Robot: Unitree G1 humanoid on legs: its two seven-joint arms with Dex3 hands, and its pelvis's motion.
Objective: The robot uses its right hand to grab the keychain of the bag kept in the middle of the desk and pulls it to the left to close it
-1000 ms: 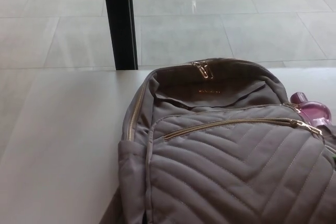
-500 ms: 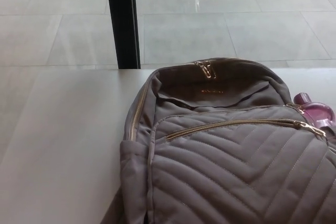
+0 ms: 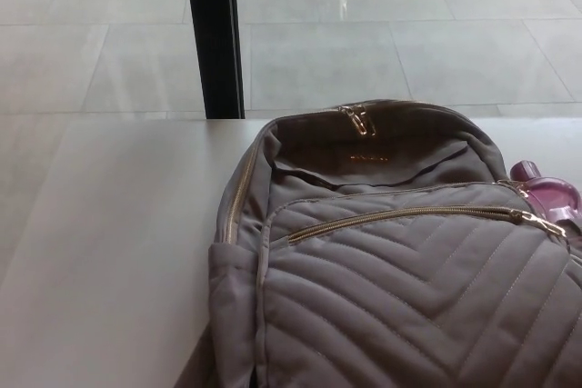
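Note:
A grey-brown quilted backpack [image 3: 391, 270] lies flat on the white desk [image 3: 109, 252], filling the lower right of the head view. Its front pocket zip [image 3: 400, 216] runs in a gold line from left to right, and the gold puller [image 3: 542, 223] sits at the right end. The pink top of a bottle sticks out just beyond that puller at the bag's right edge. Two gold pullers [image 3: 355, 118] rest together at the top of the bag. Neither of my hands shows.
A black vertical post [image 3: 215, 34] stands behind the desk's far edge, left of the bag's top. Pale tiled floor [image 3: 409, 34] lies beyond the desk. The bag runs off the picture at the right and bottom.
The whole picture has drifted slightly to the right, so the camera moved. The bag and bottle lie as before.

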